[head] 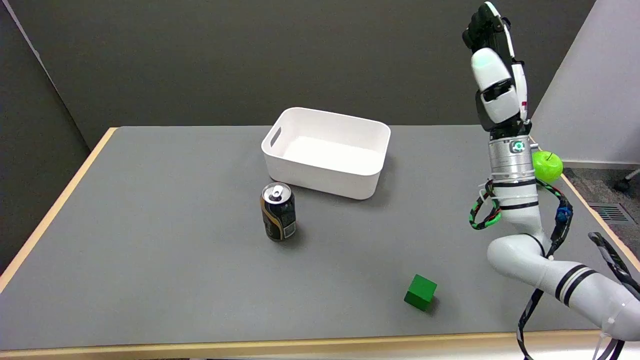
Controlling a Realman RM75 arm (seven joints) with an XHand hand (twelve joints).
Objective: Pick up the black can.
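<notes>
- Black and gold, the upright aluminium drink can stands mid-table, just in front of the white plastic bin.
- The right hand is raised high at the right, well apart from it, holding nothing; its fingers look curled, though I cannot tell how far.
- Risk, I judge: a sideways approach could tip the narrow can or knock the bin.
- The table is matte grey with a pale wood edge, under dark walls; a green wooden cube and a green apple lie apart.

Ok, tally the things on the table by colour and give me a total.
Black: 1, the black can
White: 1, the bin
Green: 2, the cube and the apple
Total: 4
</notes>
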